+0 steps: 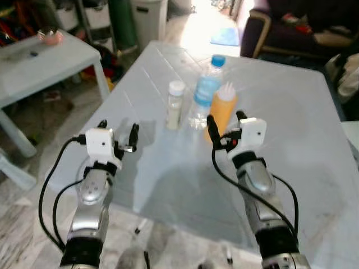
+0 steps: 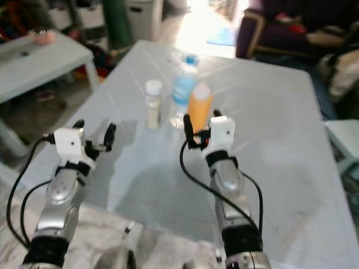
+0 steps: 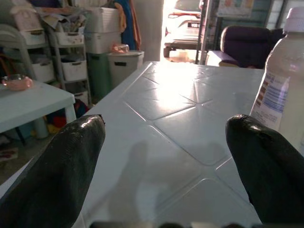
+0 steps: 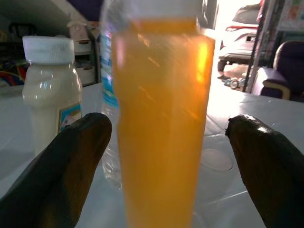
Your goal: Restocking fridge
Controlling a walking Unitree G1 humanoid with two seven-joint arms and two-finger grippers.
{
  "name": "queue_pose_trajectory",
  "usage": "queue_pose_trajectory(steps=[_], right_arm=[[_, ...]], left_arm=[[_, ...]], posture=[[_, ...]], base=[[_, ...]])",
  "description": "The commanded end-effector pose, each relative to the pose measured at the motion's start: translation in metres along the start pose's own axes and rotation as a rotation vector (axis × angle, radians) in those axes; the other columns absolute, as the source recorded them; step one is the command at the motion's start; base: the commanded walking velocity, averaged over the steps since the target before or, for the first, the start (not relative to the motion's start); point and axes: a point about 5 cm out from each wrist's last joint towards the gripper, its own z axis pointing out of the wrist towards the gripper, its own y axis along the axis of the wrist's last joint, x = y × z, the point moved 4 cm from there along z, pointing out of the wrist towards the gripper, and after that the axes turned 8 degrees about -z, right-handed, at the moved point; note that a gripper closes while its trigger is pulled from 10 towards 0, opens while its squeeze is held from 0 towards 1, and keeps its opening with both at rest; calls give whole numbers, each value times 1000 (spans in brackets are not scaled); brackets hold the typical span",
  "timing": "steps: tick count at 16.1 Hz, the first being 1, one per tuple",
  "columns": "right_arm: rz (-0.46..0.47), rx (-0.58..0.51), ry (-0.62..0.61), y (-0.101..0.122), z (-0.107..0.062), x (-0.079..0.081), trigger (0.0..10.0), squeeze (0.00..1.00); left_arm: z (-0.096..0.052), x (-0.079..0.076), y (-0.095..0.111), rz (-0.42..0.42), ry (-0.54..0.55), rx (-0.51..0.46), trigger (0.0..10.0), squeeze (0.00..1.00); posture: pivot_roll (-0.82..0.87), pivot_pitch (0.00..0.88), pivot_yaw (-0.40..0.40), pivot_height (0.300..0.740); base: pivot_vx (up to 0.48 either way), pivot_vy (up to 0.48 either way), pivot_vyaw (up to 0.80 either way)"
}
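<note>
Three bottles stand together at the middle of a pale blue table (image 1: 168, 179): an orange juice bottle (image 1: 222, 109), a clear water bottle with a blue cap (image 1: 206, 89) behind it, and a small cream bottle with a white cap (image 1: 175, 105) to their left. My right gripper (image 1: 226, 123) is open right at the juice bottle's near side. In the right wrist view the juice bottle (image 4: 161, 123) stands between the fingers (image 4: 61, 175), just ahead of the tips. My left gripper (image 1: 118, 130) is open over the table's near left, holding nothing, with the cream bottle (image 3: 280, 90) ahead to its right.
A small white side table (image 1: 39, 61) with a pink object (image 1: 51, 37) stands to the left. A dark sofa (image 1: 291, 28) is behind the table at the right. A white bin (image 1: 148, 19) and storage shelves line the back. The table's front edge is near my arms.
</note>
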Motion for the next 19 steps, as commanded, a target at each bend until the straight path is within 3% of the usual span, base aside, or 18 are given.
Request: queue_pose_trajectory(steps=[1,6,10,14,19], right_arm=[[-15,13,-28,-3,-5,-11,10000,0],[-13,18,-20,-5,-4,-9,10000,0],[-16,-19,-12,7,6,-13,10000,0],[-47,-51,58,15,12,-3,10000,0],[-92,-75,36,26,28,-16,10000,0]], left_arm=[[0,-8,0,-14,-20,-4,10000,0],[-1,-7,0,-9,-25,1,10000,0],[-2,-6,-1,-2,-28,7,10000,0],[-2,-7,-2,2,-28,11,10000,0],[-1,-9,-4,1,-30,16,10000,0]], posture=[[-55,11,-28,740],[-50,12,-26,740],[-46,12,-22,740],[-45,13,-23,740],[-43,13,-24,740]], base=[[0,0,0],[0,0,0],[0,0,0],[0,0,0],[0,0,0]])
